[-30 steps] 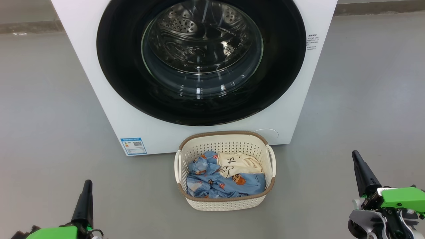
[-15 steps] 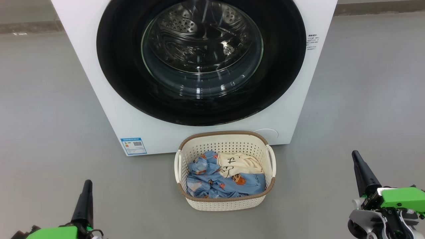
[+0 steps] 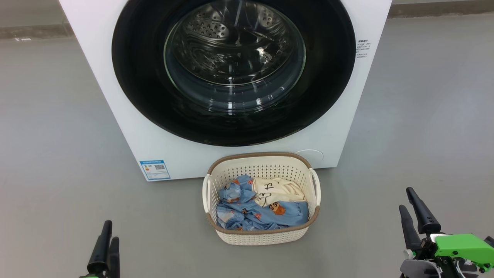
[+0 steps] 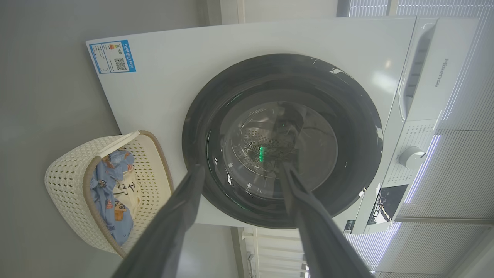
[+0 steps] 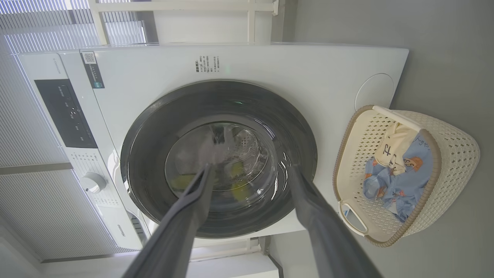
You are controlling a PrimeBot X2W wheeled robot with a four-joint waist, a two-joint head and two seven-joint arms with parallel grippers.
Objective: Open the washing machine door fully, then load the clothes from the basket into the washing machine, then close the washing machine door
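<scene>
- Fingers of the left gripper [image 3: 111, 231] stand spread apart with nothing between them. It hangs low at the left over the bare grey floor [image 3: 58, 135], touching nothing.
- In the left wrist view its two dark fingers frame the lower part of the washing machine door [image 3: 135, 77] from a distance.
- The right gripper [image 3: 405, 198] is likewise released, jaws wide and empty. It sits low at the right, well apart from the basket [image 3: 262, 155].
- The door lies closed flat against the front of the white washing machine [image 3: 115, 127]. The perforated steel drum [image 3: 216, 27] shows through its glass window [image 3: 235, 77].
- The basket stands on the floor just before the machine, below the door, to the right of the blue label sticker [image 3: 155, 170].
- The clothes [image 3: 247, 214] lie crumpled inside the basket: light blue printed fabric, with a cream garment [image 3: 279, 190] resting on top toward the machine side.
</scene>
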